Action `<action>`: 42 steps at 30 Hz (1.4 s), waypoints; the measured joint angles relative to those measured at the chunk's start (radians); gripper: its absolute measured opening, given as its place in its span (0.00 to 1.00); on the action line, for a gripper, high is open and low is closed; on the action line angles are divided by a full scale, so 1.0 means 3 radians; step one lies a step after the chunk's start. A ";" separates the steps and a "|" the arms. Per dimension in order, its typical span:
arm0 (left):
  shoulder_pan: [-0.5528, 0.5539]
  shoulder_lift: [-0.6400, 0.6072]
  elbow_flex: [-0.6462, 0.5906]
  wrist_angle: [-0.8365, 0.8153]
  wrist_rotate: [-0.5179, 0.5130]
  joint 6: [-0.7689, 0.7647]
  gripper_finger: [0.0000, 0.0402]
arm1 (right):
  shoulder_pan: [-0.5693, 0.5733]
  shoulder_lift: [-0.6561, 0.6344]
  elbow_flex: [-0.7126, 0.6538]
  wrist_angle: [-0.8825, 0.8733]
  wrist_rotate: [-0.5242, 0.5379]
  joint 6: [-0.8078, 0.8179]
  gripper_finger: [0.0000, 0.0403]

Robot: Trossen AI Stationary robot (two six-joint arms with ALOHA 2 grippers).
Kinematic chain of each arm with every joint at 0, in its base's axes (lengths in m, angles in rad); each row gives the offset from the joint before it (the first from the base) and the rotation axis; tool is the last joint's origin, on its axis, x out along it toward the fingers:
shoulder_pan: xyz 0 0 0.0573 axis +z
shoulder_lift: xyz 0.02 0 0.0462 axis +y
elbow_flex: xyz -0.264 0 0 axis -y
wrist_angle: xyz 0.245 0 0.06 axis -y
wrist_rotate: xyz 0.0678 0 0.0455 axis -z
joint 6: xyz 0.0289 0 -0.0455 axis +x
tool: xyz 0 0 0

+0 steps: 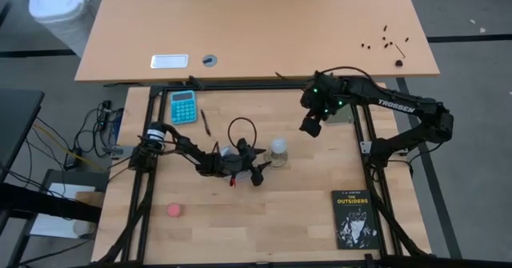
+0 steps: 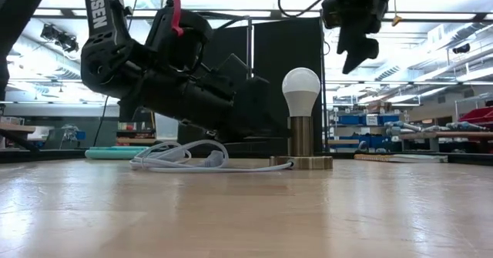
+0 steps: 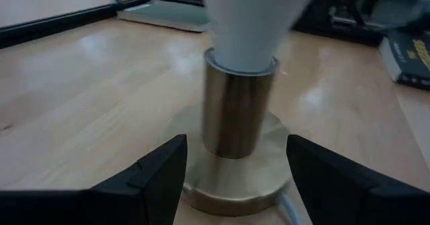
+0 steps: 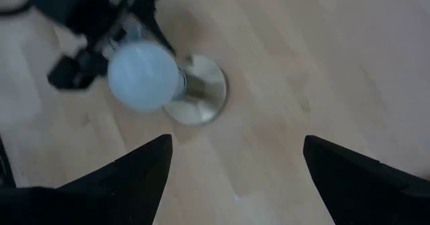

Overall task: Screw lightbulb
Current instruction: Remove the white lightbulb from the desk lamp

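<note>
While the bulb sits upright: I see the lightbulb (image 2: 301, 88) standing in the brass socket (image 2: 300, 139) on the tabletop (image 2: 246, 212).
Risk: if I nudge the base with the left hand (image 3: 235, 178), the socket could slide or tip — its white cord (image 2: 177, 159) might drag it too.
Left hand: open, fingers either side of the socket's base, not touching.
Right hand: the right hand (image 4: 235, 178) hangs open above the tabletop — bulb below it and off to one side, well apart.
</note>
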 joint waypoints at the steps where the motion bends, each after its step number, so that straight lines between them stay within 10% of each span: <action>1: 0.0000 -0.0001 0.0014 -0.0037 0.0040 0.0010 0.65 | 0.0009 0.0000 0.0000 0.0053 -0.0014 0.0054 0.86; 13: 0.0001 -0.0001 0.0050 -0.0191 0.0416 0.0107 0.65 | 0.0276 0.0000 0.0000 0.0128 -0.0084 0.0224 0.86; 42: 0.0111 0.0487 0.0812 -0.0504 0.0121 0.0196 0.61 | 0.0289 -0.0006 0.0000 0.0134 -0.0109 0.0285 0.86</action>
